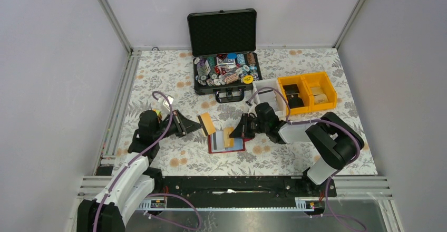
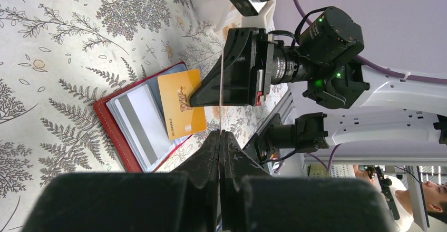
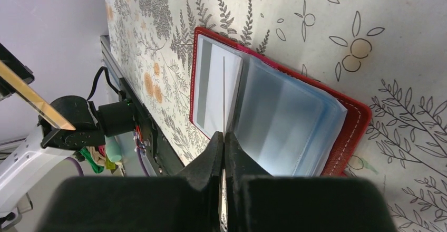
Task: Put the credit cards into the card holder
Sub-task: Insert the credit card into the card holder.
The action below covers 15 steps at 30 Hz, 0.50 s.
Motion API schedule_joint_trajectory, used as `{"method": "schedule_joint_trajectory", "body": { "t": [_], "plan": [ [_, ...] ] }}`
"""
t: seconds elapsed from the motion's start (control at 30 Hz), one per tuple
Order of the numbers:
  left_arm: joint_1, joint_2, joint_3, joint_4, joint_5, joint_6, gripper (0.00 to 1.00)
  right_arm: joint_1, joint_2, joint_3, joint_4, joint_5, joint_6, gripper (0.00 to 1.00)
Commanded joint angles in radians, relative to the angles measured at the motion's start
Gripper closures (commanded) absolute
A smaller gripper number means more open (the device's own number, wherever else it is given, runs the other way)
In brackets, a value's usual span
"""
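Top external: we saw left gripper (image 1: 198, 125) pinching a gold card (image 1: 206, 122), right gripper (image 1: 235, 132) pinching second card (image 1: 229, 136), open card holder (image 1: 238, 145) below it.

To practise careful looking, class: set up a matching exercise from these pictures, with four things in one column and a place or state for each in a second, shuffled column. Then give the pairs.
Things
1. card holder
2. black case
3. yellow bins
4. left gold card

Places or states
A. furthest to the right
B. pinched in the left arm's jaws
C. lying open between the two arms
D. lid raised, at the back

Pairs: 1-C, 2-D, 3-A, 4-B
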Motion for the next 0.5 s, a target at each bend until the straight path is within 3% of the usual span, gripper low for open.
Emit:
{"method": "schedule_joint_trajectory", "body": {
  "t": [0.0, 0.47],
  "plan": [
    [0.003, 0.002, 0.003, 0.071, 0.027, 0.001, 1.0, 0.012, 0.023, 0.027, 0.047, 0.008, 0.004, 1.0],
    [0.003, 0.003, 0.003, 0.065, 0.021, 0.006, 1.0, 0.013, 0.015, 0.018, 0.011, 0.053, -0.001, 1.0]
  ]
}}
